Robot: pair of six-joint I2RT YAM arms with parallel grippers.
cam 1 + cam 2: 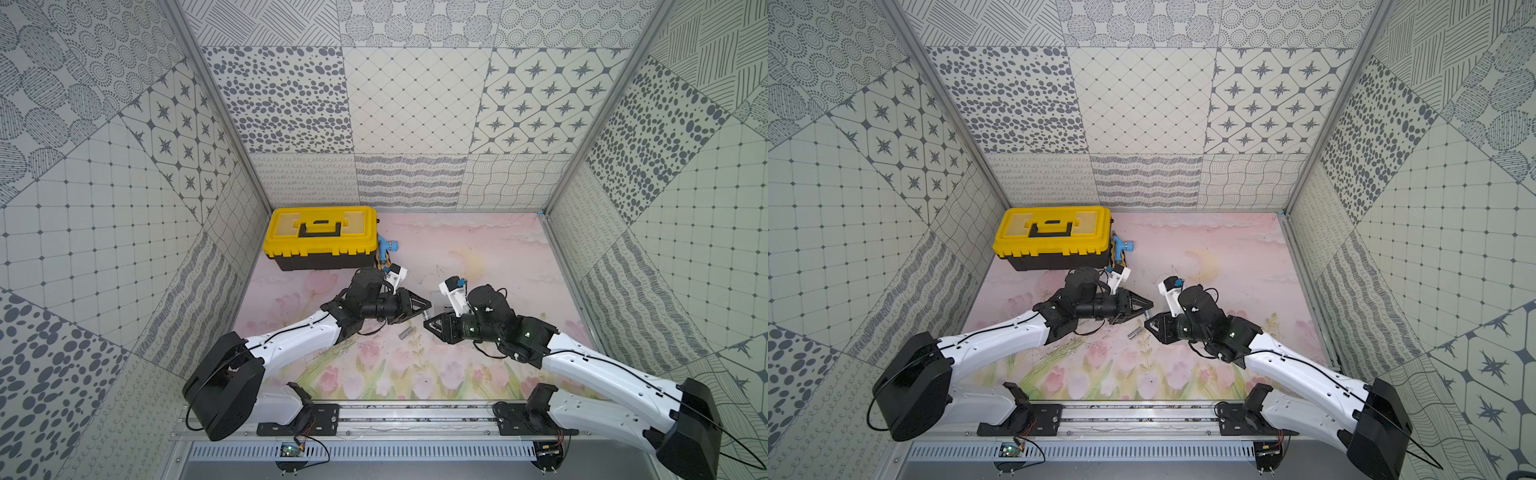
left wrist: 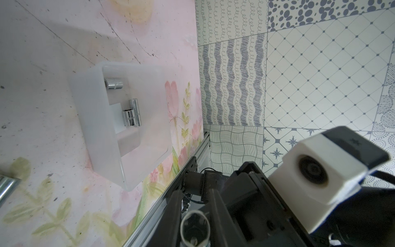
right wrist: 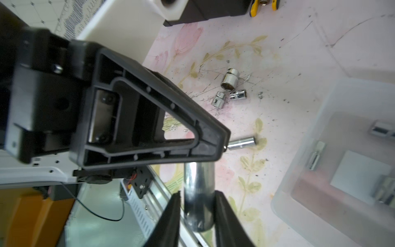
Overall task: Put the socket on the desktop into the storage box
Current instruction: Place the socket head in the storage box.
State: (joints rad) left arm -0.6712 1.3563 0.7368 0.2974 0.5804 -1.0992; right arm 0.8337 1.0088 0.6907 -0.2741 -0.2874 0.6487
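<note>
A long chrome socket (image 3: 198,184) hangs between my two grippers over the middle of the desktop. My left gripper (image 2: 195,190) is shut on one end of the socket (image 2: 195,226), which shows end-on between its fingers. My right gripper (image 3: 197,192) stands open around the other end, with a gap at one finger. In both top views the two grippers meet tip to tip (image 1: 428,318) (image 1: 1148,316). The storage box (image 2: 96,119) (image 3: 310,149) lies beside them with four sockets inside. Several sockets lie loose on the desktop (image 3: 229,79) (image 3: 241,143) (image 1: 406,332).
A yellow-lidded black toolbox (image 1: 320,232) stands at the back left, with a blue tool (image 1: 384,247) beside it. Yellow-handled pliers (image 3: 263,5) lie near it. A metal rail (image 1: 415,415) runs along the front edge. The right arm hides most of the box in both top views.
</note>
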